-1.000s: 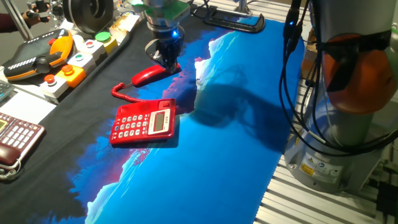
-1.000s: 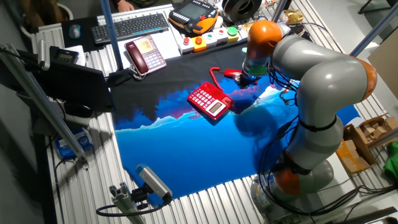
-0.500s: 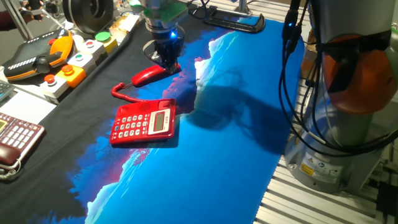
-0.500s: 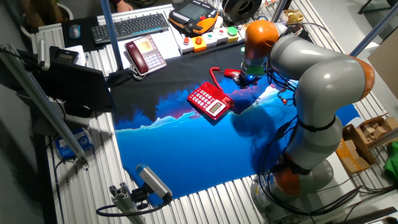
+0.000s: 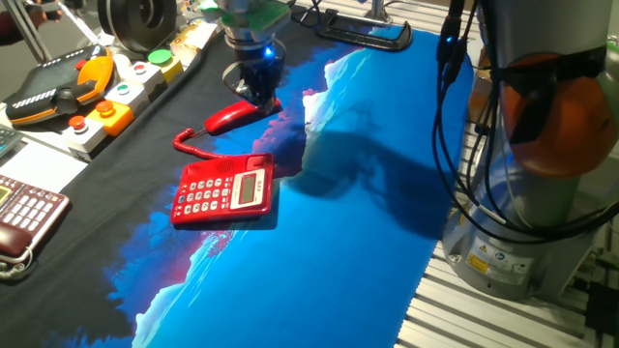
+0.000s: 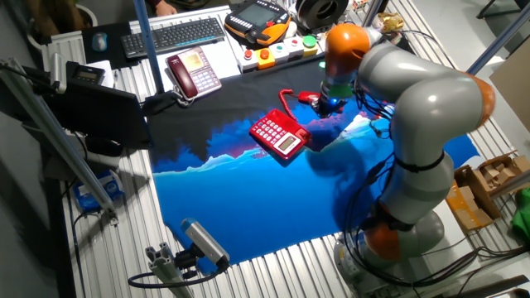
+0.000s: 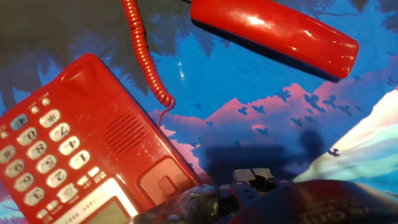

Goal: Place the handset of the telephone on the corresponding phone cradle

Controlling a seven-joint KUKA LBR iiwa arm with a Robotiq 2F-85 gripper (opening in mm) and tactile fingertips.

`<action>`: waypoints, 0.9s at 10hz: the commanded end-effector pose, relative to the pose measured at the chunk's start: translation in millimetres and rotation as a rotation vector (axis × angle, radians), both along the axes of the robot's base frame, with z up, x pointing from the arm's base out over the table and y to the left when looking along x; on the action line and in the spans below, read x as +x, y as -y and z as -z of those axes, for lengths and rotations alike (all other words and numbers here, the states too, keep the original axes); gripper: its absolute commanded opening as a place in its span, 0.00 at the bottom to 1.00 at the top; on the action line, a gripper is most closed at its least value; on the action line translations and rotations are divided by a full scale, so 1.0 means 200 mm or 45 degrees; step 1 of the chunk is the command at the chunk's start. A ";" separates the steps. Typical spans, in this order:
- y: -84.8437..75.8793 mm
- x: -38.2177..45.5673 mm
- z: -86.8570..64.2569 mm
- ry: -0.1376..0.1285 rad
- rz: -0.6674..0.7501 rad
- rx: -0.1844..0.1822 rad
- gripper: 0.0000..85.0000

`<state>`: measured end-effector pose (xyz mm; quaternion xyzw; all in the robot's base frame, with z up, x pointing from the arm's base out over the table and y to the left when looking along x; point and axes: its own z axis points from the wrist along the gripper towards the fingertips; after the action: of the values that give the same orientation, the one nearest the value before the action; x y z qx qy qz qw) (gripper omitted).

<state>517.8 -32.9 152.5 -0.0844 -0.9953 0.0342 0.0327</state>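
Observation:
The red handset (image 5: 230,117) lies on the cloth behind the red telephone (image 5: 224,190), joined to it by a coiled red cord (image 5: 184,143). The phone cradle (image 5: 227,164) is the bare strip along the telephone's edge facing the handset. My gripper (image 5: 261,97) hangs over the handset's right end, and its jaws are shut. In the hand view the handset (image 7: 273,28) lies at the top, the telephone (image 7: 74,155) at lower left, and the cradle (image 7: 134,140) runs along its right side. Nothing is held.
A dark maroon phone (image 5: 24,217) sits at the left edge. An orange teach pendant (image 5: 68,87) and a button box (image 5: 116,106) stand at the back left. The arm's base (image 5: 542,145) with cables fills the right side. A keyboard (image 6: 174,35) lies at the far side.
The hand has stayed still over the handset's end. Handset and telephone have not moved.

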 end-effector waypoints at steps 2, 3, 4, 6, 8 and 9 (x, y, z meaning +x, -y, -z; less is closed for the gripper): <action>0.00 0.000 0.00 0.011 -0.005 0.000 0.01; 0.00 0.000 0.00 0.043 0.012 -0.025 0.01; 0.00 0.000 0.00 0.054 0.031 -0.025 0.01; 0.05 0.041 0.06 0.088 0.040 -0.031 0.01; 0.10 0.098 0.12 0.097 0.099 0.002 0.01; 0.12 0.122 0.12 0.103 0.124 -0.005 0.01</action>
<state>543.0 -58.9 129.1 -0.1382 -0.9899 0.0306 -0.0055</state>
